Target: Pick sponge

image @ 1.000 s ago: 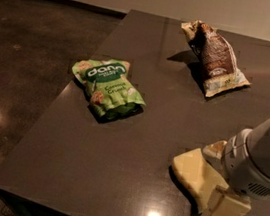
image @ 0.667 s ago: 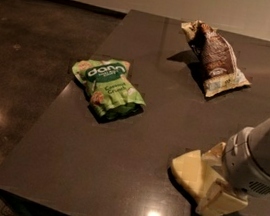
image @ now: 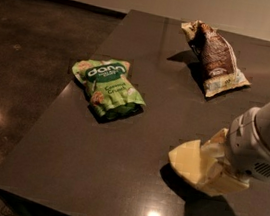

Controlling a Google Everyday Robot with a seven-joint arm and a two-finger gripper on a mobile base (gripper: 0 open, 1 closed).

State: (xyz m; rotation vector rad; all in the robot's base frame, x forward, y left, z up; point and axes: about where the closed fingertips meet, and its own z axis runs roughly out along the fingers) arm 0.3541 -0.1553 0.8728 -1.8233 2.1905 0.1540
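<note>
The sponge (image: 187, 160) is a pale yellow foam block at the front right of the dark table (image: 114, 178). My gripper (image: 216, 161) comes in from the right, with the grey wrist above it. Its pale yellow finger pads (image: 224, 183) sit on either side of the sponge's right end and are closed against it. The sponge's left end sticks out free, with a dark shadow under it. I cannot tell whether it still touches the table.
A green snack bag (image: 109, 87) lies at the table's left middle. A brown snack bag (image: 215, 59) lies at the back right. The table's left and front edges drop to a dark polished floor (image: 12, 86).
The near finger pad has swung in towards the sponge and the fingers have closed on it. The sponge has shifted slightly. The bags have not moved.
</note>
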